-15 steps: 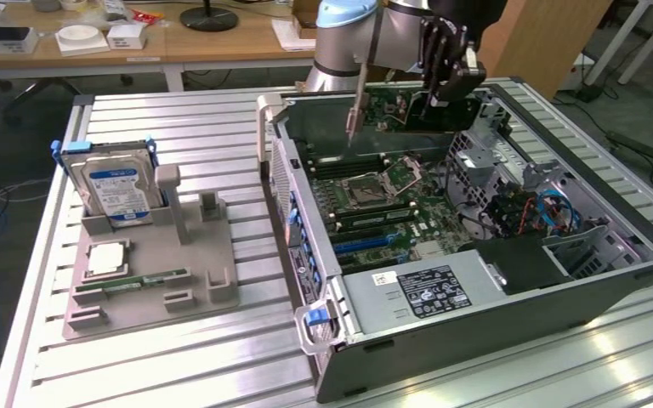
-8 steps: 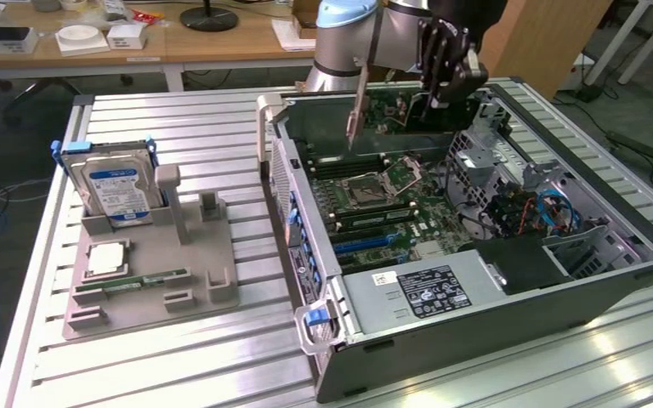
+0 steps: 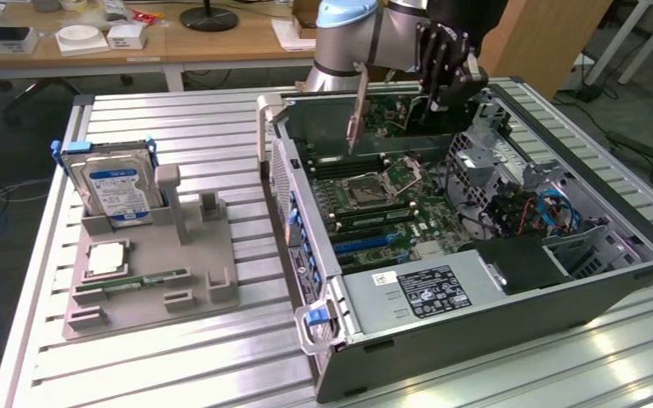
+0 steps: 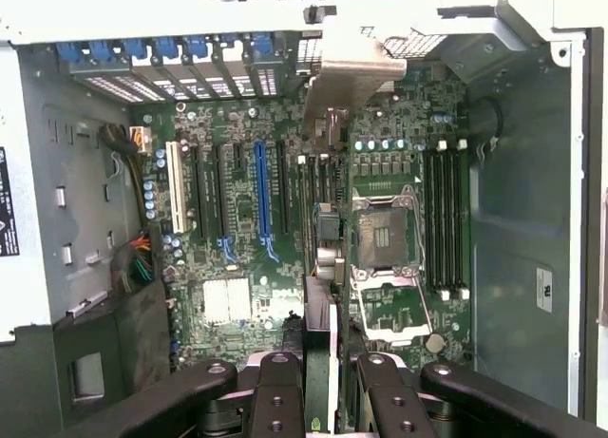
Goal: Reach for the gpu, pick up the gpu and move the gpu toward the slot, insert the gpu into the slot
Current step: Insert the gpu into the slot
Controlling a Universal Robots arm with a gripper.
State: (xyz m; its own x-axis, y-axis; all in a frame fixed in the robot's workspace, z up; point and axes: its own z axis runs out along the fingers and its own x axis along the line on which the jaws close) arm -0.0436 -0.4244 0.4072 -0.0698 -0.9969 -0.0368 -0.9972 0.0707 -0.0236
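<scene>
An open black and silver computer case (image 3: 599,280) lies on its side on a slatted aluminium bench (image 3: 190,365). The robot arm's black gripper (image 3: 440,102) hangs over the far end of the case, closed on the gpu (image 3: 394,119), a thin dark green circuit card with a silver metal end bracket (image 3: 357,110). The card is held on edge above the green motherboard (image 3: 389,204), bracket end pointing sideways, and it is not seated in the board.

In the wrist view the gripper (image 4: 318,386) clamps the gpu (image 4: 320,329), seen edge-on, near the long blue slot (image 4: 261,191).

On the exterior view's left, well apart from the case, a grey holder tray (image 3: 145,297) carries a boxy silver hard drive with a blue label (image 3: 116,183) and a small green memory stick (image 3: 133,280).
</scene>
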